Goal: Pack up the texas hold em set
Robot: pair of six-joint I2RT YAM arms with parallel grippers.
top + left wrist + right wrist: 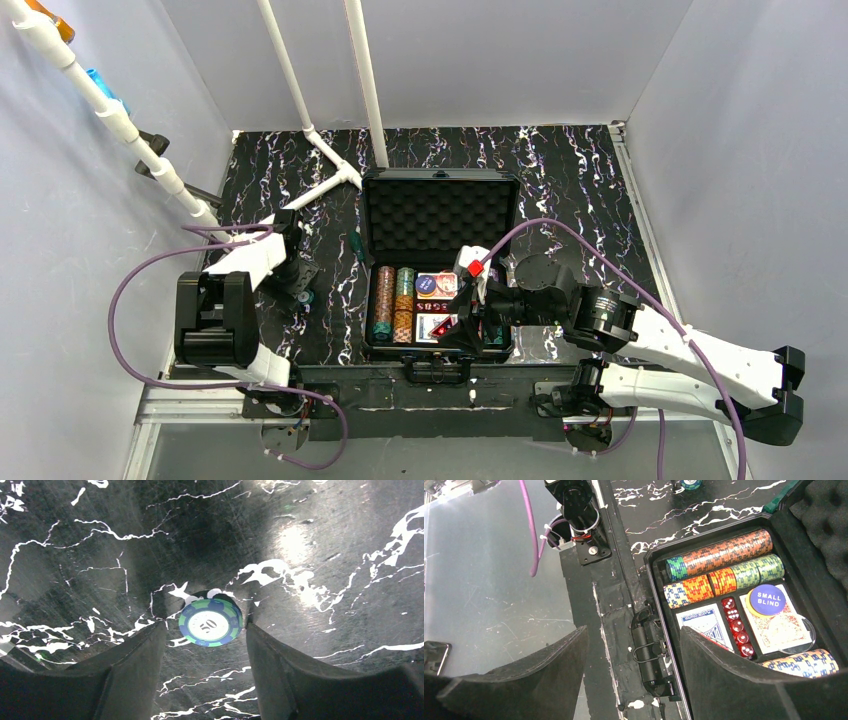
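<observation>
The black case lies open in the middle of the table, its foam lid leaning back. Inside are rows of striped chips, a blue card deck, red dice and a "SMALL BLIND" button. One blue-and-green "50" chip lies flat on the table left of the case, also seen as that chip. My left gripper is open, its tips either side of the chip. My right gripper is open and empty above the case handle.
A green-handled tool lies by the case's left rear corner. White pipes run across the back left of the black marbled table. Grey walls enclose three sides. The left arm's base sits at the near edge.
</observation>
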